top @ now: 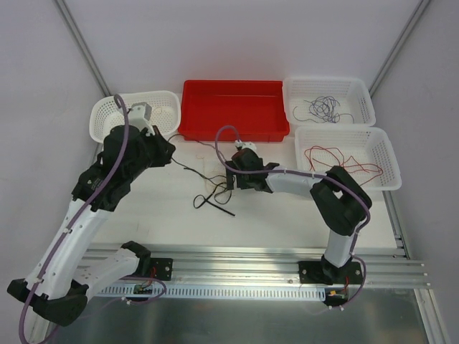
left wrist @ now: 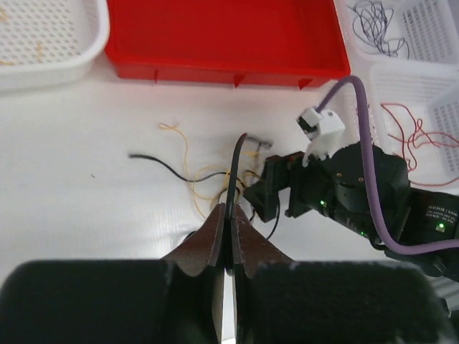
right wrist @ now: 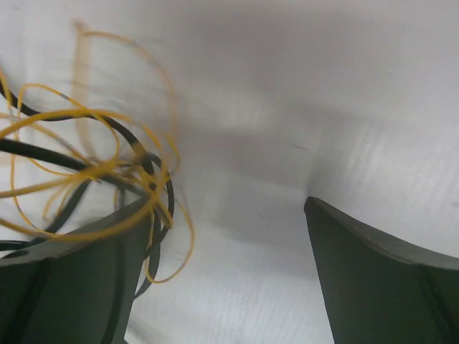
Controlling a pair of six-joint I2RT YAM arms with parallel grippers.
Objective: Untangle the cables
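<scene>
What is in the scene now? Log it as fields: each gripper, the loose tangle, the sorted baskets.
left gripper: shut on a thin black cable
right gripper: open, at the tangle's edge
tangle: thin yellow cable looped with black cable, on the white table
far right white mesh basket: dark purple-blue cables
near right white mesh basket: red cables

Bright even light, right wrist view blurred
</scene>
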